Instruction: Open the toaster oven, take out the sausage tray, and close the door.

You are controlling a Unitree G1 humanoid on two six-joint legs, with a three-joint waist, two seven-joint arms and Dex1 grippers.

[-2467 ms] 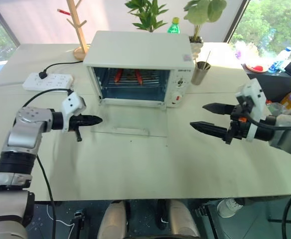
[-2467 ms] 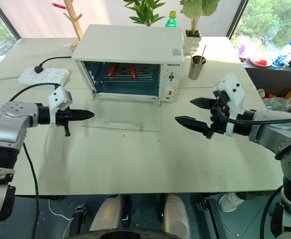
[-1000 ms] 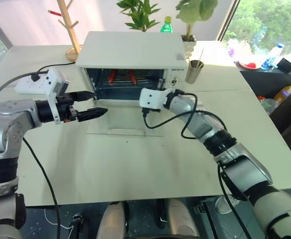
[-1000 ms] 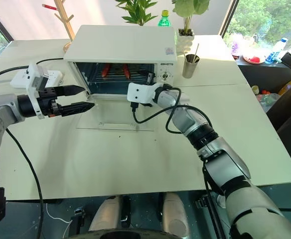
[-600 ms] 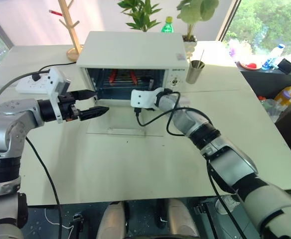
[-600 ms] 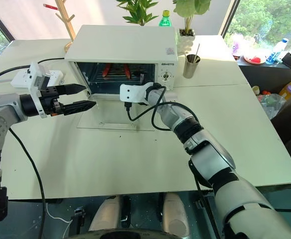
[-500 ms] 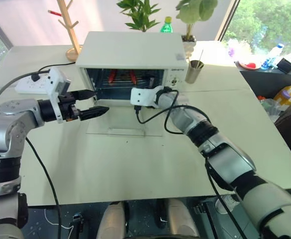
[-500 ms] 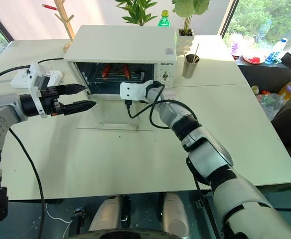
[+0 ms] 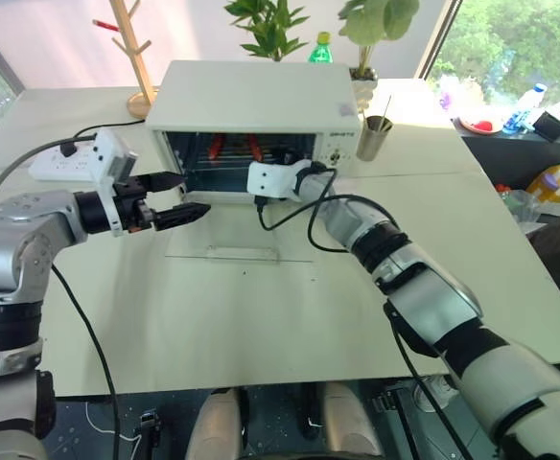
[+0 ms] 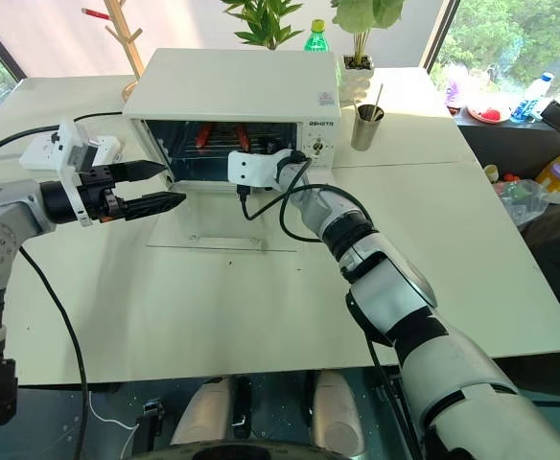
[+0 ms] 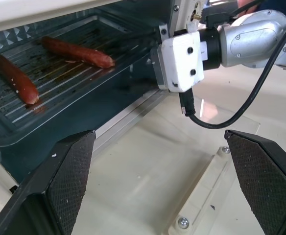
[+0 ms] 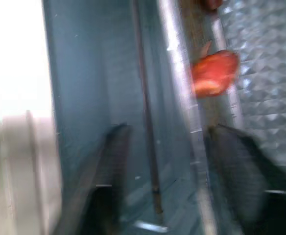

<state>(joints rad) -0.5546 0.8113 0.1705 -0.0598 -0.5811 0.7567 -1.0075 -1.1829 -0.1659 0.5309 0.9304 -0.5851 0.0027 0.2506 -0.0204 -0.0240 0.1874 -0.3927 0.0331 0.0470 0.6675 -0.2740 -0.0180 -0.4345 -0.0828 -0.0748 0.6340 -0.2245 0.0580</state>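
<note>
The door lies flat on the surface, so the step in hand is judged to be drawing out the sausage tray. The tray sits inside the toaster oven, which stands at 12 o'clock on the surface, with two sausages on it. The right end effector is in the oven mouth at the tray's front rim; whether it has closed on the rim cannot be told. The left end effector hovers spread wide at 9 o'clock of the opening, holding nothing. To do this well, take a firm hold on the rim, then pull straight toward 6 o'clock, keeping the tray level so the sausages do not roll. The left could support the tray's free side.
</note>
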